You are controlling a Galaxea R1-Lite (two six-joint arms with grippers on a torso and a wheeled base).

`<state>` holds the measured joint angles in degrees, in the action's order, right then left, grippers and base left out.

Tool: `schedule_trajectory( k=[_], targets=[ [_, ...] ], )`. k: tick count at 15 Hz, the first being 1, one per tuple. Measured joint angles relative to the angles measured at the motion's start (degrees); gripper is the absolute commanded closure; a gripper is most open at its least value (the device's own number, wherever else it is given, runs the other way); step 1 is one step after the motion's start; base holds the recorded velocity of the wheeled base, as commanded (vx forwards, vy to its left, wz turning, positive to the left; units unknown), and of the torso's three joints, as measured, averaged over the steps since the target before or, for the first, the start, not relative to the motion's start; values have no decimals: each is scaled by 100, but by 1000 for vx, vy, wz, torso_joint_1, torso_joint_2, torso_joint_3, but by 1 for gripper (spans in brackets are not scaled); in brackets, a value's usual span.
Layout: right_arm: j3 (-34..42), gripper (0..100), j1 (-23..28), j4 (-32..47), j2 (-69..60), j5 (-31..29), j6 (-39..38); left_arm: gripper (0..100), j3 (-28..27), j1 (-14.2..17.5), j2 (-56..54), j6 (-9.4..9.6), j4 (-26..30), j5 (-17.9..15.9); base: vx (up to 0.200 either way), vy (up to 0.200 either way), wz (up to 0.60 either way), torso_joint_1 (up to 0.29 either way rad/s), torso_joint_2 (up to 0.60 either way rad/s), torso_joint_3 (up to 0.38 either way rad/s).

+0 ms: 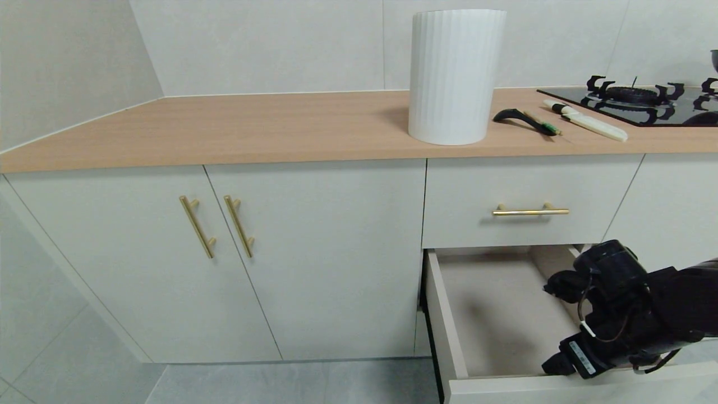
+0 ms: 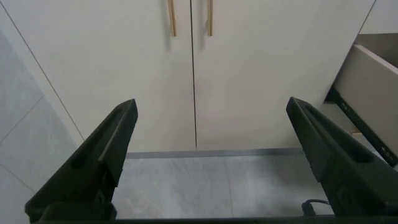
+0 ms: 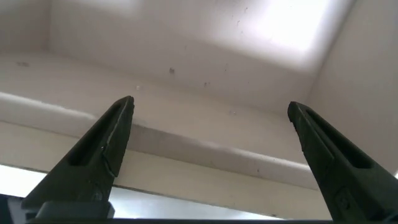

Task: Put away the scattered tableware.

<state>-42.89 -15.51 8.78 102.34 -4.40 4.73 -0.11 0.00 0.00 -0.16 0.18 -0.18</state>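
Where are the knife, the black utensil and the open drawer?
knife (image 1: 600, 127), head view, blade.
black utensil (image 1: 509, 115), head view, curved end.
open drawer (image 1: 505, 314), head view, bare floor.

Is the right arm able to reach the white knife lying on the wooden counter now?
Probably yes. The open right gripper is low at the pulled-out drawer, and the white knife lies above it near the front edge of the wooden counter, with nothing between.

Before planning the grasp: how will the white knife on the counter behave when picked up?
The knife looks slim, so probably stiff and light. It lies flat on the counter, so it should not roll, but its smooth blade may slip.
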Motion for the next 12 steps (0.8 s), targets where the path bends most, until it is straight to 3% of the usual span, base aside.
schedule_trajectory(
  k=[7, 12],
  targets=[
    [-27, 0, -177, 974, -20, -16, 211, 0, 0, 0, 0, 0, -2, 0, 0, 0, 0, 0, 0, 0],
    [-44, 0, -196, 1070, -20, -107, 293, 0, 1, 0, 0, 0, 0, 0, 0, 0, 0, 0, 0, 0]
  ],
)
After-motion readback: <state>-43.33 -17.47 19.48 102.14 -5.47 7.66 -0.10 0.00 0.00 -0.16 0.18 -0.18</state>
